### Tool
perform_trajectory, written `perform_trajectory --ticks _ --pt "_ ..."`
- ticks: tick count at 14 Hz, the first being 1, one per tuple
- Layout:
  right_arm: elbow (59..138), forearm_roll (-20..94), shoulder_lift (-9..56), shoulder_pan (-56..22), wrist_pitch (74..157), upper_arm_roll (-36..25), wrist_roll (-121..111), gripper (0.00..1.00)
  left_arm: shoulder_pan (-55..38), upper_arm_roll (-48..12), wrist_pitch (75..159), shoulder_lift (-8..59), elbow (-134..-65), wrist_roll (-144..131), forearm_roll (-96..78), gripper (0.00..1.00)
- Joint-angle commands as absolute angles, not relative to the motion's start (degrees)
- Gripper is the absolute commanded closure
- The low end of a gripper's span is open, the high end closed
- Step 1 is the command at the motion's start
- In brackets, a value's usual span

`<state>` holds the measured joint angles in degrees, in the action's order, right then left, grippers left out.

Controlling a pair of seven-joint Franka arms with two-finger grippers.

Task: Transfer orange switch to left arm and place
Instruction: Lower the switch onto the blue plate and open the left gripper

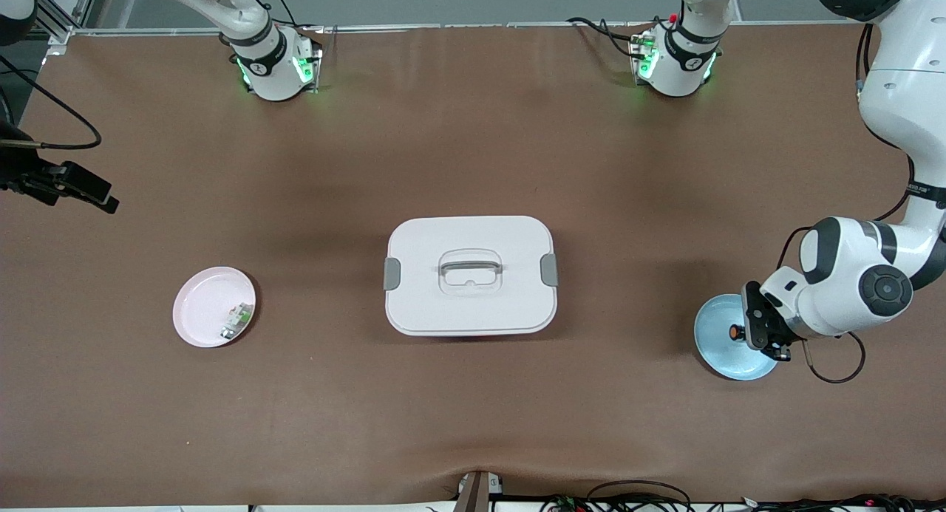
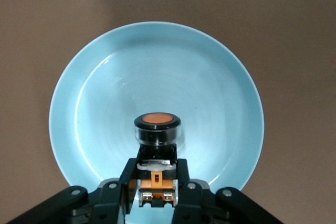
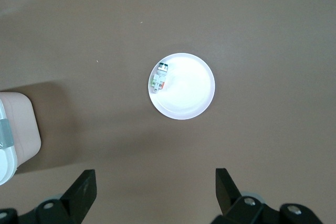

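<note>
The orange switch (image 1: 736,332) has a black body and a round orange cap. It is over the blue plate (image 1: 718,353) at the left arm's end of the table. My left gripper (image 1: 752,333) is shut on it. In the left wrist view the fingers (image 2: 127,178) clasp the switch's body (image 2: 157,129) over the plate (image 2: 157,66); I cannot tell whether it touches the plate. My right gripper (image 1: 100,196) is open and empty, up in the air at the right arm's end; its fingers (image 3: 84,187) stand wide apart. The white box (image 1: 443,305) with a grey handle stands mid-table between the plates.
A pink plate (image 1: 198,305) lies toward the right arm's end and holds a small green-and-white part (image 1: 236,320). Both also show in the right wrist view: the plate (image 3: 191,95), the part (image 3: 159,77), and a corner of the box (image 3: 16,129). Cables lie along the table's near edge.
</note>
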<state>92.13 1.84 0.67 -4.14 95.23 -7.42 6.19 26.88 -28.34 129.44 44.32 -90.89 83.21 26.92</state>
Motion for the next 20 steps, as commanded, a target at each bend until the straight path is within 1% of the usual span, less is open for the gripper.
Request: perform_trajectory --ticks 1,3,4,5,6,11,14,17,20 --pt "90.44 1.4 1.49 -0.54 94.22 -6.07 5.54 0.0 27.16 -28.65 131.74 44.91 -91.84 83.06 28.21 1.0" --pt "90.53 1.5 1.49 -0.53 94.13 -5.98 5.54 0.0 27.33 -28.65 132.89 45.35 -92.02 83.06 28.74 1.0" --pt "90.53 1.49 1.49 -0.53 94.22 -5.98 5.54 0.0 27.25 -28.65 132.89 45.44 -91.93 83.14 28.74 0.95" --pt "90.44 1.58 1.49 -0.44 94.13 -5.98 5.54 0.0 27.25 -28.65 132.89 45.35 -91.85 83.06 28.65 0.6" --pt "90.44 1.58 1.58 -0.44 94.22 -5.8 5.54 0.0 27.33 -28.65 132.89 45.35 -91.85 82.8 28.65 0.01" --pt "90.53 1.58 1.5 -0.61 94.22 -5.45 5.54 0.0 27.51 -28.91 131.23 43.43 -91.41 82.0 27.51 0.0" --pt "90.44 1.41 1.58 -1.05 94.4 -5.36 5.54 0.0 27.33 -30.14 124.04 40.09 -90.62 72.81 26.89 0.0" --pt "90.44 1.41 1.76 -1.14 94.39 -5.36 5.54 0.0 27.6 -30.94 119.9 36.22 -90.27 63.92 24.45 0.0" --pt "90.53 1.41 1.76 -1.05 94.39 -5.36 5.54 0.0 27.51 -30.94 115.59 34.37 -88.68 51.91 18.29 0.0"
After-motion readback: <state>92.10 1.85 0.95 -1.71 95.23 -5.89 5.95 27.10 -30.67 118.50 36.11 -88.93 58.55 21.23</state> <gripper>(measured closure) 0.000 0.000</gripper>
